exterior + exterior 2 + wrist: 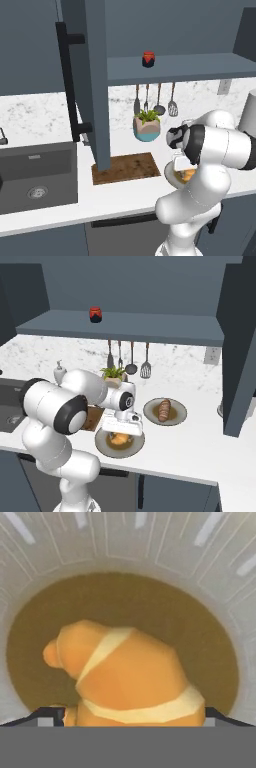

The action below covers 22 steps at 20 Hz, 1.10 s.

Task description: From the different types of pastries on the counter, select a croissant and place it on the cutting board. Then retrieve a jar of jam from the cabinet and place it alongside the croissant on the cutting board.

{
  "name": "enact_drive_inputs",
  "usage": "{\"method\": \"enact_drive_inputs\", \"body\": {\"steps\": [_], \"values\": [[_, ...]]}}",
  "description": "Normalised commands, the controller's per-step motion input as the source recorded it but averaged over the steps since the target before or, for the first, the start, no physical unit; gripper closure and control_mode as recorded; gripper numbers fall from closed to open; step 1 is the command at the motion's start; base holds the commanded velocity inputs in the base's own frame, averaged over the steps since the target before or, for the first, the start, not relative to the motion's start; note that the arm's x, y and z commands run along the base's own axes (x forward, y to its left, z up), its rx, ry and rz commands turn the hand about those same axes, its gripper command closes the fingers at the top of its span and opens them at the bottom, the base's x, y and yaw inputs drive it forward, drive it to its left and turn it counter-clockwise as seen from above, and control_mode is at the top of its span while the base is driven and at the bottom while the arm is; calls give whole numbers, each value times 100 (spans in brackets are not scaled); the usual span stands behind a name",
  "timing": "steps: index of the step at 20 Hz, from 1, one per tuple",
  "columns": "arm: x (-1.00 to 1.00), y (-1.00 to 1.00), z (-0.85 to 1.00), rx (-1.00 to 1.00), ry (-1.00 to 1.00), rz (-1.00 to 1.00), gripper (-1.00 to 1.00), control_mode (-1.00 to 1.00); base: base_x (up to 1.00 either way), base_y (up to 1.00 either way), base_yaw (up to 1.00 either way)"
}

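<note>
The golden-orange croissant [130, 672] lies on a round tan plate [150, 597] on the white counter [200, 451]. My gripper [132, 714] is lowered right over it, open, with one fingertip on each side of the pastry. In the right base view the gripper [120, 432] sits on top of the croissant [118, 439]. The dark brown cutting board [130, 167] lies to the left of that plate. The red-topped jar of jam [148, 59] stands on the shelf of the cabinet [190, 67], whose door [95, 75] hangs open.
A darker brown pastry [164, 409] rests on a second plate [150, 411] to the right. A potted plant [147, 125] and hanging utensils [155, 100] stand behind the board. The dark sink [35, 175] is at the left. The open door reaches down over the board's left end.
</note>
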Motion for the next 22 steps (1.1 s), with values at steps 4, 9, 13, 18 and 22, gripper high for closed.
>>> {"method": "enact_drive_inputs", "body": {"steps": [4,9,13,18,22], "values": [[0,0,9,1,0,0,100,-100,0,0,0],[-5,25,64,5,0,0,100,-100,0,0,0],[-15,77,61,4,0,0,100,-100,0,0,0],[6,100,15,1,1,0,100,-100,0,0,0],[19,86,0,0,0,0,100,-100,0,0,0]]}}
